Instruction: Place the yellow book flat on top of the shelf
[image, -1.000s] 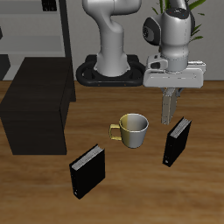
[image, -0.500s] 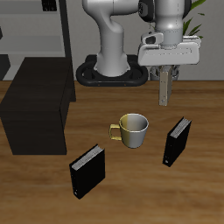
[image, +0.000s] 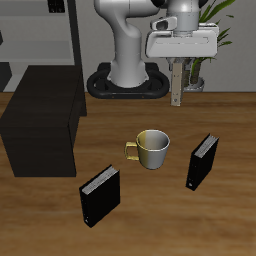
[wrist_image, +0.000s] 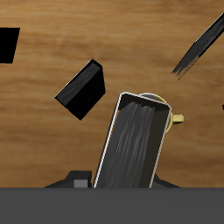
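Wooden planks made up the table (image: 230, 215), brown and bare along its front edge; on it, toward one side and set farther back than the mug, stood the shelf (image: 40, 130), a large matte black box far bigger than anything else there, its flat top carrying nothing; behind that rose a grey open-frame rack (image: 52, 35), only partly in view. At the table's back the white arm (image: 130, 45) rose from its dark base, and a green plant (image: 215, 25) showed behind it. The gripper (image: 177, 72) hung high above the table, well apart from the shelf, its fingers closed on the upper end of the yellow book (image: 177, 85); the book hung upright and edge-on in the exterior view, a thin pale strip clear of the table and of everything on it. In the wrist view the same book (wrist_image: 136, 140) filled the middle, greyish page edges facing the camera within a pale border. Two black books stood on the table: one (image: 99, 195) near the front edge, the other (image: 202, 160) just beside the mug on its far side from the shelf; both showed in the wrist view too (wrist_image: 81, 89), (wrist_image: 199, 45). Smallest was the mug (image: 152, 148), mostly whitish-grey with a yellow handle, upright between the two black books.
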